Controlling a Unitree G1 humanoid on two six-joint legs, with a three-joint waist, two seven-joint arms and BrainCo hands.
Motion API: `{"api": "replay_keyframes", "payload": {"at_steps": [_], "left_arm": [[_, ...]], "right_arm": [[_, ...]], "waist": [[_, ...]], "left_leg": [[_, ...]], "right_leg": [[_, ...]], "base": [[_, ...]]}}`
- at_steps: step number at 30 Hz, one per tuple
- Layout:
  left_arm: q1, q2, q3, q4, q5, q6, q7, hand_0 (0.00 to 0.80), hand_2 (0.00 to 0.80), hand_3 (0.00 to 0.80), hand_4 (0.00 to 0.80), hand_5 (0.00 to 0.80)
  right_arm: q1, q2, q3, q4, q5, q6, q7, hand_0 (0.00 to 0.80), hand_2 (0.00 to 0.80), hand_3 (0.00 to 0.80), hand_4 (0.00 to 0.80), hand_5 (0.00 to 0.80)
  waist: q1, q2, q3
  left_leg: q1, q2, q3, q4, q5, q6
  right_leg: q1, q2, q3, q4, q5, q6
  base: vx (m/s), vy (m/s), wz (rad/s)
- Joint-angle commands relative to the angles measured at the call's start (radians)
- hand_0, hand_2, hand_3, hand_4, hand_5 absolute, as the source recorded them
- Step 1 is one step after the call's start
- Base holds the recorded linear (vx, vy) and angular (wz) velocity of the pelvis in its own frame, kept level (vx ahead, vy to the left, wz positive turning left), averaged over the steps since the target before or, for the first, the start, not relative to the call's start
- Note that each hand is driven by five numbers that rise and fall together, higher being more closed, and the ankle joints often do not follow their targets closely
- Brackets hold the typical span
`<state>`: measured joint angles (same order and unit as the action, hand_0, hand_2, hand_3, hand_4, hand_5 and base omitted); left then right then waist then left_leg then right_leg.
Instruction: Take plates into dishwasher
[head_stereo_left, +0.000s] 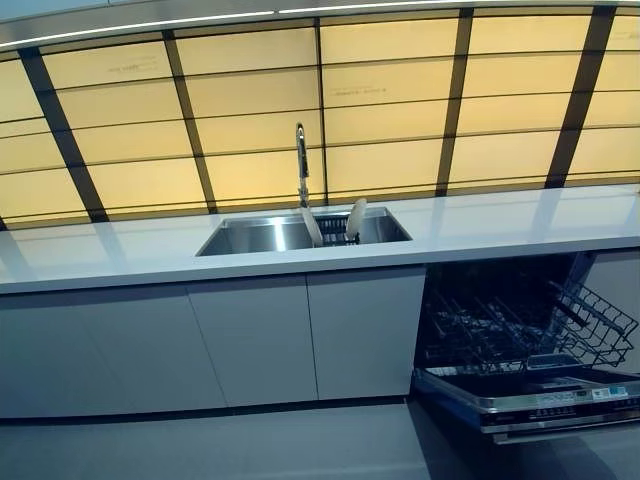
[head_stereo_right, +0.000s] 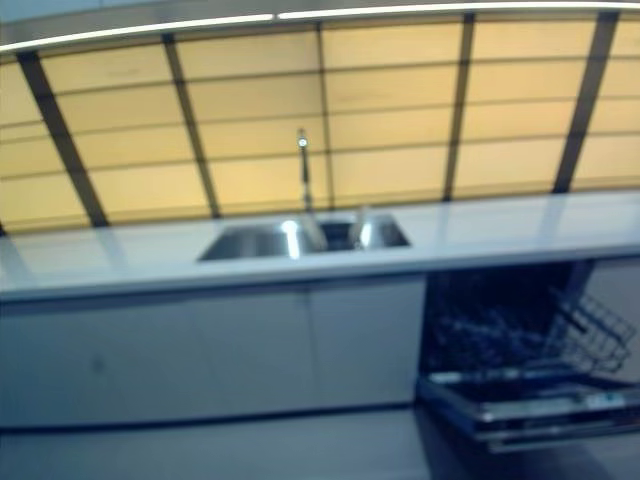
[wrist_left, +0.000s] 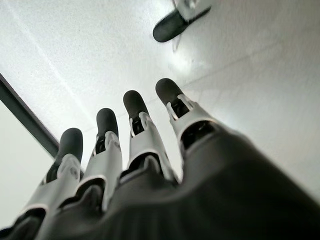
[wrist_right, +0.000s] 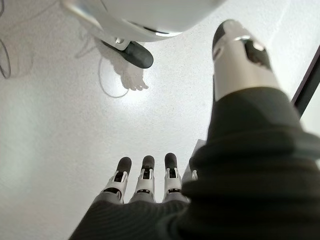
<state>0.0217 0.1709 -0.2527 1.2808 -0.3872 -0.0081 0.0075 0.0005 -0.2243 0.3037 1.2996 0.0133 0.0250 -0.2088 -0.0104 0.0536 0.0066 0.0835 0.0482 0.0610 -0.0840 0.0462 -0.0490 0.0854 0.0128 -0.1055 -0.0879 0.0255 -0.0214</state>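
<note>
Two white plates (head_stereo_left: 355, 217) stand on edge in a dark rack inside the steel sink (head_stereo_left: 250, 238), one (head_stereo_left: 312, 227) leaning by the tap. The dishwasher (head_stereo_left: 520, 350) under the counter at the right is open, its door (head_stereo_left: 540, 400) folded down and its wire rack (head_stereo_left: 560, 325) pulled out and empty. Neither hand appears in the eye views. In the left wrist view my left hand (wrist_left: 130, 145) hangs with straight fingers above the pale floor, holding nothing. My right hand (wrist_right: 150, 185) in its wrist view also has straight fingers and is empty.
A long white counter (head_stereo_left: 500, 225) runs across, with grey cabinet doors (head_stereo_left: 250, 340) below it. A tall tap (head_stereo_left: 301, 160) rises behind the sink. Yellow wall panels (head_stereo_left: 390, 100) with dark strips fill the back. Grey floor (head_stereo_left: 250, 445) lies before the cabinets.
</note>
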Motion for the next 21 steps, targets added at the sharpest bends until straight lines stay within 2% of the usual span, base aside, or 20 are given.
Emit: {"api": "replay_keyframes", "payload": {"at_steps": [1,11,14,16,21], "left_arm": [[-0.063,-0.024,0.026,0.068,-0.012,-0.017,0.024,0.0,0.0,0.0,0.0,0.0],[-0.08,-0.018,0.002,0.051,-0.003,-0.027,0.0,0.0,0.0,0.0,0.0,0.0],[-0.076,-0.023,-0.001,0.052,-0.012,-0.045,-0.018,0.0,0.0,0.0,0.0,0.0],[-0.07,-0.031,0.0,0.042,-0.039,-0.1,-0.054,0.0,0.0,0.0,0.0,0.0],[-0.066,-0.034,-0.001,0.037,-0.038,-0.121,-0.055,0.0,0.0,0.0,0.0,0.0]], "right_arm": [[-0.047,0.047,0.005,0.054,0.018,-0.017,0.002,0.0,0.0,0.0,0.0,0.0],[-0.056,0.046,0.011,0.049,0.034,-0.027,0.027,0.0,0.0,0.0,0.0,0.0],[-0.056,0.048,0.012,0.046,0.036,-0.032,0.036,0.0,0.0,0.0,0.0,0.0],[-0.054,0.051,0.015,0.041,0.036,-0.039,0.053,0.0,0.0,0.0,0.0,0.0],[-0.053,0.052,0.017,0.039,0.032,-0.039,0.059,0.0,0.0,0.0,0.0,0.0]], "waist": [[0.007,-0.063,-0.011],[0.014,-0.07,-0.005],[0.014,-0.07,-0.005],[0.016,-0.07,-0.004],[0.018,-0.071,-0.002]], "left_leg": [[0.019,-0.078,-0.014,-0.003,-0.037,0.075],[0.021,-0.079,-0.019,-0.003,-0.039,0.078],[0.021,-0.079,-0.021,-0.003,-0.039,0.079],[0.021,-0.081,-0.024,-0.003,-0.041,0.08],[0.021,-0.08,-0.025,-0.003,-0.041,0.08]], "right_leg": [[-0.009,-0.059,0.014,0.001,0.062,0.085],[-0.007,-0.059,0.009,0.001,0.064,0.085],[-0.006,-0.058,0.008,0.001,0.063,0.085],[-0.005,-0.058,0.008,0.001,0.061,0.085],[-0.006,-0.058,0.006,0.001,0.061,0.085]], "base": [[-0.006,-0.005,-0.05],[-0.007,-0.005,-0.04],[0.0,0.0,0.0],[0.0,0.0,0.0],[0.0,0.0,0.0]]}}
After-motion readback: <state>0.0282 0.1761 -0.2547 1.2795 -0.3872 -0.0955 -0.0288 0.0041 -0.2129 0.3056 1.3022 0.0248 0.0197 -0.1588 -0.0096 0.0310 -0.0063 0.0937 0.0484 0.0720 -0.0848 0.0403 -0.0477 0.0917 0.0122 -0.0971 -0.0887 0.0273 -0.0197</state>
